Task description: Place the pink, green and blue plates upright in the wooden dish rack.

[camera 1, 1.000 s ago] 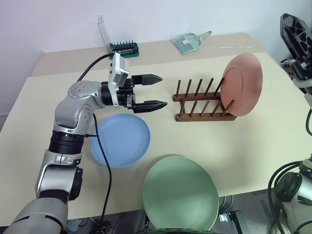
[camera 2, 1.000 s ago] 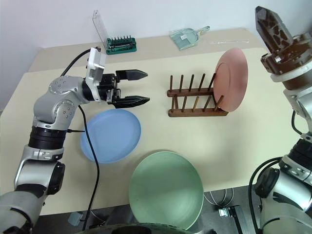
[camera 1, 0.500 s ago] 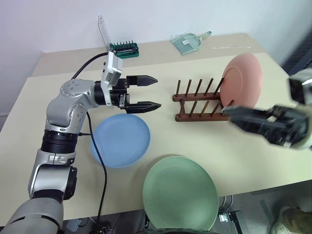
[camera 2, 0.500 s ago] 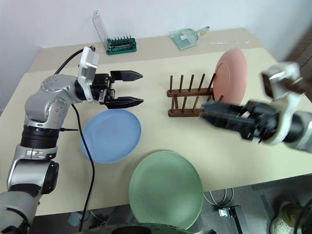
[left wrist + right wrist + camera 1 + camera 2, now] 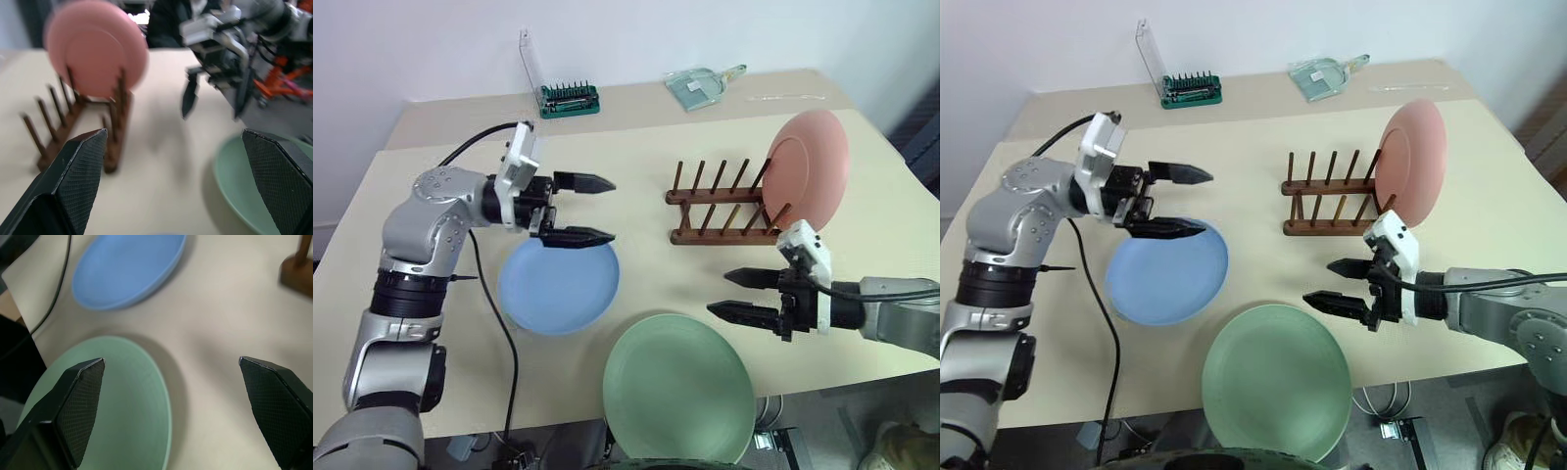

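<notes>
Green plate (image 5: 676, 387): flat on table, just below and ahead of right gripper (image 5: 736, 295), jaws wide open, empty. Left gripper (image 5: 592, 209): open, empty, over blue plate (image 5: 556, 286); right arm nearer.

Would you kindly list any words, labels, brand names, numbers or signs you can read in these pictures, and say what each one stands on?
None can be read.
The salmon pink plate, pale green plate, light blue plate and dark wooden dish rack: no writing shows.
The green bit holder with a clear lid: any print is too small to read.
</notes>
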Controlling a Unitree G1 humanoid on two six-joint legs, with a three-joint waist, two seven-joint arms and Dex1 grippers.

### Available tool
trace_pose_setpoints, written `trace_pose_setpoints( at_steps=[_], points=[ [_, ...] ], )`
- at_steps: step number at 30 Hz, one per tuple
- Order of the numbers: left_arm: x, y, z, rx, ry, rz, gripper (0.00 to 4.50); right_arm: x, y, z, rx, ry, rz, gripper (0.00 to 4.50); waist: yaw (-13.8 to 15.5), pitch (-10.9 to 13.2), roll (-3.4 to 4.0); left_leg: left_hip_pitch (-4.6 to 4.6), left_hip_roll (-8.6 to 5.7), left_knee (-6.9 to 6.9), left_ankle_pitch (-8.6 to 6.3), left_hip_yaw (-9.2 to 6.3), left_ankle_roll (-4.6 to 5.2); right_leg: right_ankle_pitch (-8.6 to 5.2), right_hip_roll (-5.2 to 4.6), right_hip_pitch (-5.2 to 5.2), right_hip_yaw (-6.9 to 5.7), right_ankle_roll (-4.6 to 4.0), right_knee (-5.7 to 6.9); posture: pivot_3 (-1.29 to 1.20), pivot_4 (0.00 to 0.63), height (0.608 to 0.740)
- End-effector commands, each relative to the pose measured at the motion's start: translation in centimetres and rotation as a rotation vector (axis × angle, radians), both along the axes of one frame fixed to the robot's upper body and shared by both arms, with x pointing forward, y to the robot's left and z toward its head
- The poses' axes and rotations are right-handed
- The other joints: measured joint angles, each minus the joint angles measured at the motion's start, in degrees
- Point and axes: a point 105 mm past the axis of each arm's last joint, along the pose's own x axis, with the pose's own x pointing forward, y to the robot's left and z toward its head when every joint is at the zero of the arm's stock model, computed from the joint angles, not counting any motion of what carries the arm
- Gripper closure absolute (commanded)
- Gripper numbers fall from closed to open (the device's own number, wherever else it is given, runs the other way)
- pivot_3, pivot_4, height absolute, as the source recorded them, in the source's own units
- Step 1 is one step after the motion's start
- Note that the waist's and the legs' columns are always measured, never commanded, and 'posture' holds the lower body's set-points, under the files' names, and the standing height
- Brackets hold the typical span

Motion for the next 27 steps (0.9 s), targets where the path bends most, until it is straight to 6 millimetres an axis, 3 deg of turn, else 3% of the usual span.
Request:
trace_pose_setpoints(
  at_steps=[1,13,17,27],
  points=[
    [-1.5,0.4,0.5,0.03,-0.033,-0.076,0.0,-0.9,0.5,-0.2,-0.05,0.017,0.055,0.02,0.05,0.0,0.0,0.0,0.0,0.0,0.0,0.0,0.0,0.0,0.0,0.0,0.0,0.0,0.0,0.0,0.15,0.74],
    [-1.2,0.0,0.7,0.042,-0.049,-0.067,0.0,-0.6,0.9,-3.3,-0.12,0.057,0.028,0.02,0.04,0.02,-0.09,0.04,0.01,0.0,0.0,-0.02,0.01,0.01,0.0,0.07,-0.04,-0.01,-0.03,0.0,0.15,0.74],
    [-1.2,0.0,0.8,0.035,-0.047,-0.061,0.0,0.0,0.4,-3.7,-0.139,0.044,-0.001,0.02,0.04,0.02,-0.09,0.05,0.0,0.0,0.0,-0.02,0.0,0.01,0.0,0.08,-0.04,-0.01,-0.03,0.0,0.15,0.74],
    [-1.2,-0.2,1.2,0.021,-0.052,-0.062,0.0,-0.7,0.5,-5.0,-0.152,0.083,0.027,0.02,0.04,0.02,-0.09,0.05,0.01,0.0,0.0,-0.03,0.0,0.01,0.0,0.08,-0.04,-0.01,-0.03,0.0,0.15,0.74]
  ],
)
